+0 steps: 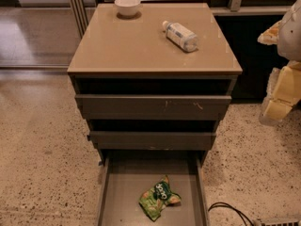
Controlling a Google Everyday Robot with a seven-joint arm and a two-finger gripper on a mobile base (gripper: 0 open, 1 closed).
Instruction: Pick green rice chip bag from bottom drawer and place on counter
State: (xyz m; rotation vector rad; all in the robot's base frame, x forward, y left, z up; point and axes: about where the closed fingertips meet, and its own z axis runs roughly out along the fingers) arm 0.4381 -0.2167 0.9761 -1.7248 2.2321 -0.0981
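Hovering right of the cabinet (151,108), the tool (278,100) is showing no readable grip state. The green rice chip bag (159,197) is lying lower left of it, inside the open bottom drawer (118,192), well apart.

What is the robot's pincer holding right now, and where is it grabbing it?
Nothing that shows. The pincer hangs at the right edge, touching none of the things. The green rice chip bag lies loose in the bottom drawer.
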